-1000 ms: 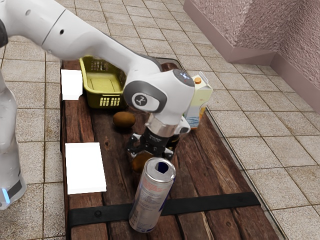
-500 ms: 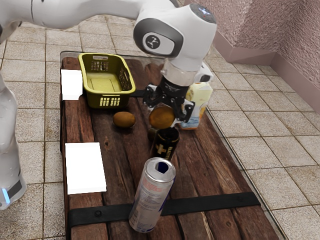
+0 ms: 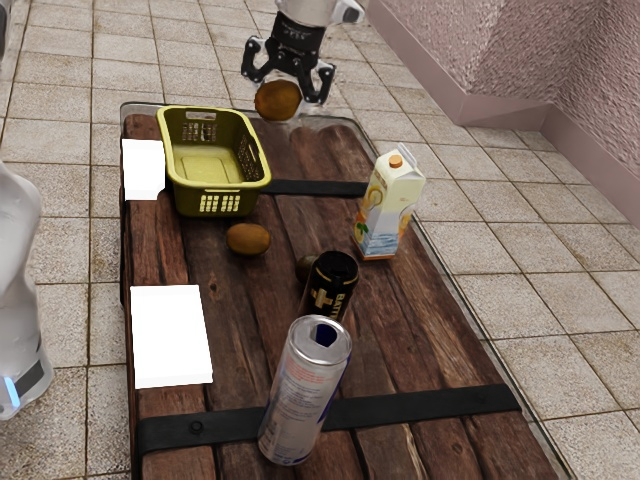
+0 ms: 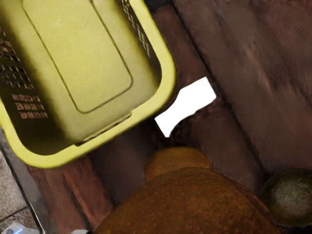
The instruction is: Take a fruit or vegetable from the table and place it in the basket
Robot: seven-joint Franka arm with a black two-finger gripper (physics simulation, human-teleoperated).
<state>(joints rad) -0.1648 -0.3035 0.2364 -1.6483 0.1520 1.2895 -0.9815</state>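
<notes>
Fruit (image 3: 277,101) above plank table (image 3: 405,340), tiled floor (image 3: 545,270)

Rough pinkish wall (image 3: 570,50) in the upper right of the frame, maybe stucco, with a smoother skirting (image 3: 495,108) below. Beige tiled floor (image 3: 560,270) either side of a dark plank surface (image 3: 410,345), black straps (image 3: 430,406) running across it.

The counter (image 3: 425,350) was of dark wooden planks, crossed by black straps (image 3: 425,407). On it stood a yellow-green basket (image 3: 222,187) with a white block (image 3: 143,170) just beside it, an upright carton (image 3: 385,215), a black can (image 3: 330,285) and a silver can (image 3: 303,395). A brown oval fruit (image 3: 248,239), a small round thing (image 3: 306,268) (half hidden by the black can) and a white slab (image 3: 172,337) lay there too.
</notes>
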